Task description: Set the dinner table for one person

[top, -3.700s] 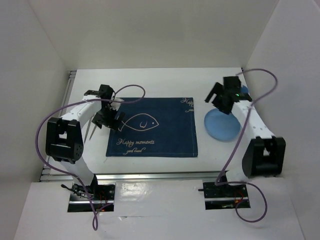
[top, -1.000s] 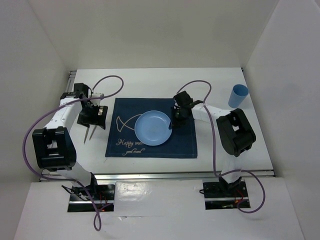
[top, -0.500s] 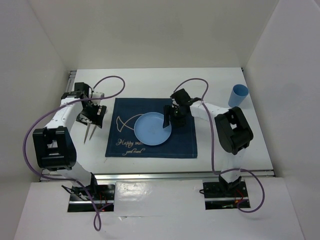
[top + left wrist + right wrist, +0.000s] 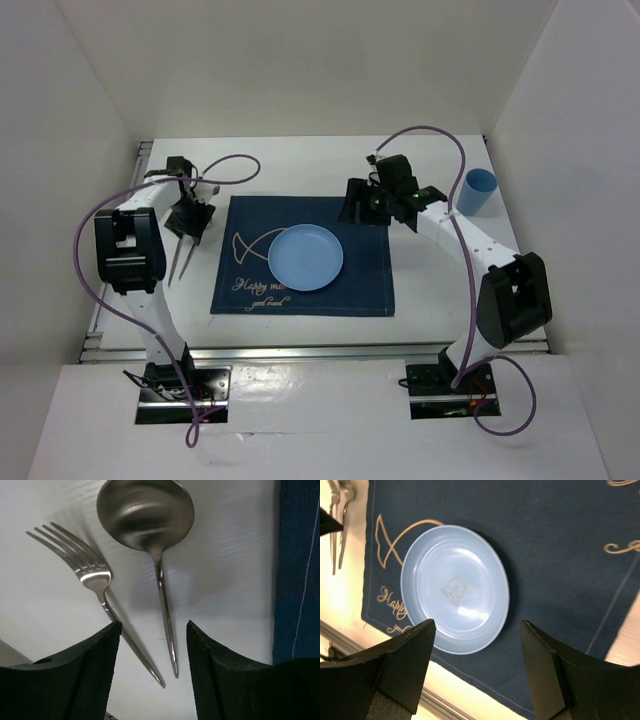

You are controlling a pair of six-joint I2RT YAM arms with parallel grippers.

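Dinner table (image 4: 300,165), white, beneath everything, partly set.
Could pinch fork (image 4: 95,575) and spoon (image 4: 145,510) together at left, handle ends lying close between part-open, empty left gripper (image 4: 152,645). Counting one fork, one spoon, one navy placemat (image 4: 365,285), one blue plate (image 4: 306,257), right gripper (image 4: 360,207) open and empty beside it, one blue cup (image 4: 478,191) far right.

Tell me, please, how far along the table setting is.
Done: the round light-blue plate lies on the navy cloth placemat. In hand: the left gripper, open, hovers over the steel fork and spoon lying on the white table beside the mat; the right gripper is open, empty. Left: cutlery and the blue cup, standing far right.
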